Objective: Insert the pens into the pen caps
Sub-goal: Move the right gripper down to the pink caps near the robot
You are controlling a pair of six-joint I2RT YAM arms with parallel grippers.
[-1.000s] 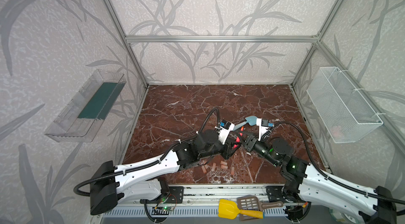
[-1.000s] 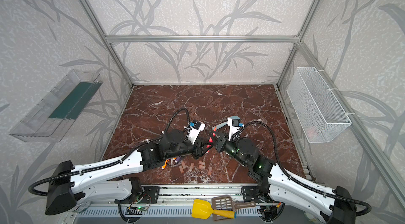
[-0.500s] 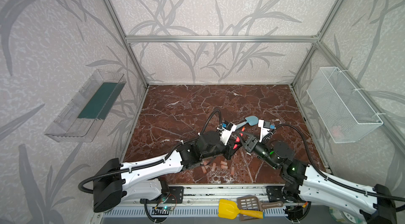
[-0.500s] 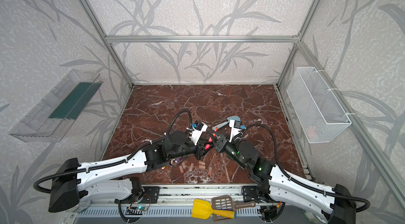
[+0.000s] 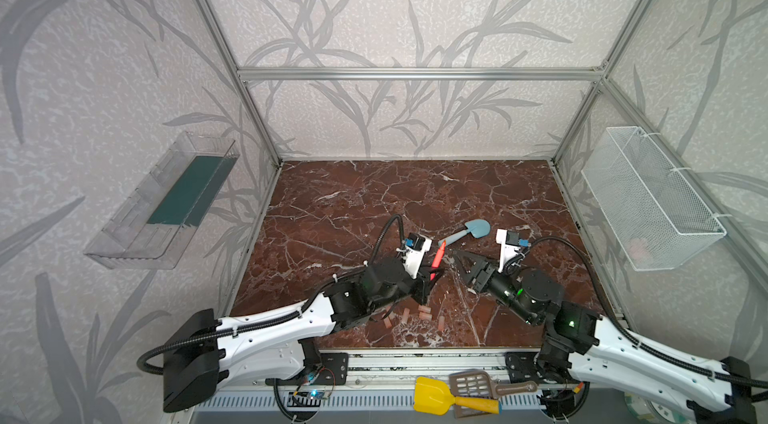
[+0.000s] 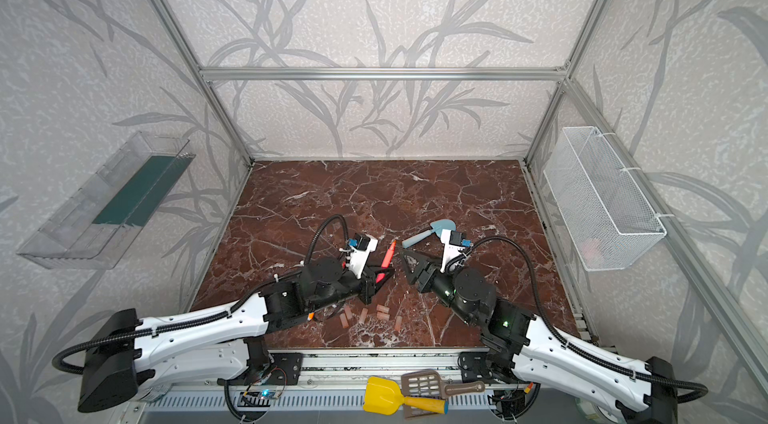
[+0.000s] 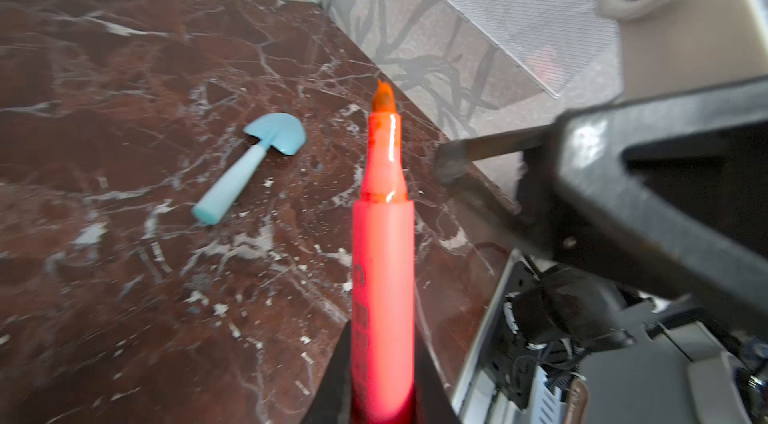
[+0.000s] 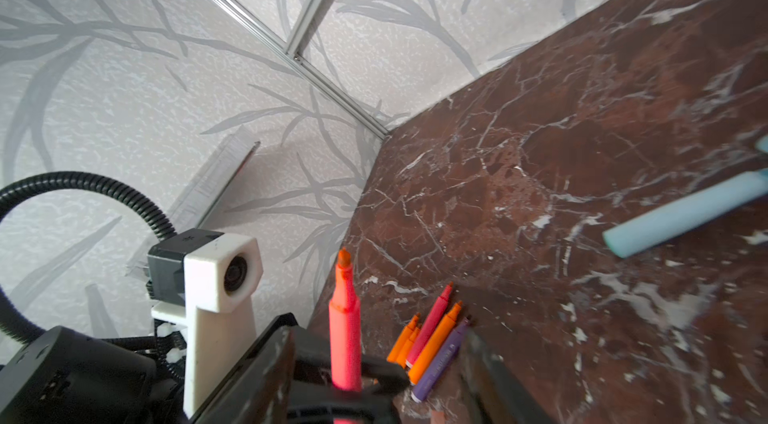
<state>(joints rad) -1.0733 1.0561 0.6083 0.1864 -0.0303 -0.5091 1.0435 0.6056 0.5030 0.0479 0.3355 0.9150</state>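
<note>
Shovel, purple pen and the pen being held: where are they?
Shovel point(image 7: 249, 164): left wrist view, on its handle.
Purple pen point(image 8: 442, 357): right wrist view, mid-barrel.
Held pen point(image 7: 382, 256): left wrist view, mid-barrel.

A light-blue toy shovel point(image 5: 466, 231) lies on the marble table point(image 5: 353, 202) (blade toward the back wall).

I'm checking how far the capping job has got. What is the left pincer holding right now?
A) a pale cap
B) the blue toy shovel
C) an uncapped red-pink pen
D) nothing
C: the left pincer is shut on the red-pink pen, whose bare orange tip sticks out with no cap on it, while the shovel lies on the table.
</note>
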